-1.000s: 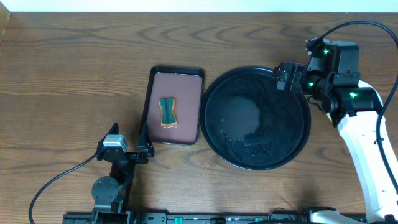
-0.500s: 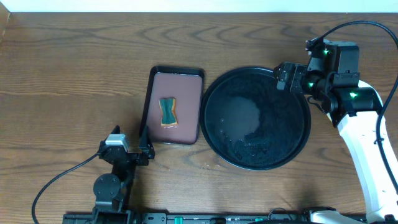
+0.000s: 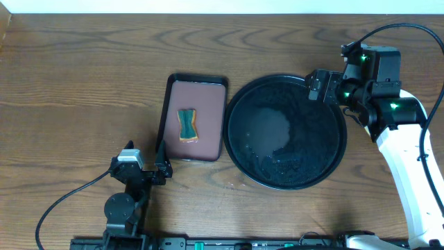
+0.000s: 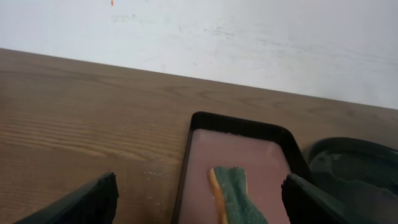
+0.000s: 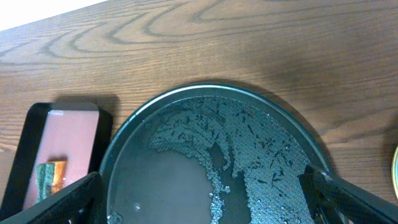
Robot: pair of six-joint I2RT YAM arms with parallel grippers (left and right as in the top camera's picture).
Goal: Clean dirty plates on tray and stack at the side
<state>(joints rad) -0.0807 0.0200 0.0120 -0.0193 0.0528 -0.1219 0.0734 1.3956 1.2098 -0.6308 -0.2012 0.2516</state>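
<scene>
On the near left of the wood-grain counter [image 3: 76, 76], the left gripper [image 3: 146, 161] was held high. Its fingers [image 4: 81, 202] were spread wide with nothing between them, and a black cable [image 3: 59, 205] curled away from its base.

Just beyond it lay a rectangular brown tray [image 3: 208, 104] with a black rim. The gripper's right finger was near the tray's near left corner, but whether they touched could not be told. A green sponge [image 3: 187, 124] with an orange edge lay lengthwise near the middle of that tray. From the left wrist, the brown tray and sponge stood straight ahead between the fingers, with a white wall [image 4: 249, 37] behind.

Just to the right was the large round black tray [image 3: 239, 163]. Its rim was just beside the brown tray's rim, and contact could not be told. Its floor glistened with a film of water [image 5: 249, 149] and patches of beads.

The right gripper [image 3: 316, 86] hung over the black tray's far right rim. Its fingers [image 5: 354, 199] were wide apart and empty, facing left across the tray. The white arm [image 3: 409, 173] ran down the counter's right edge. A pale curved sliver [image 5: 395, 165] showed at the right margin of the right wrist view, too little to name.
</scene>
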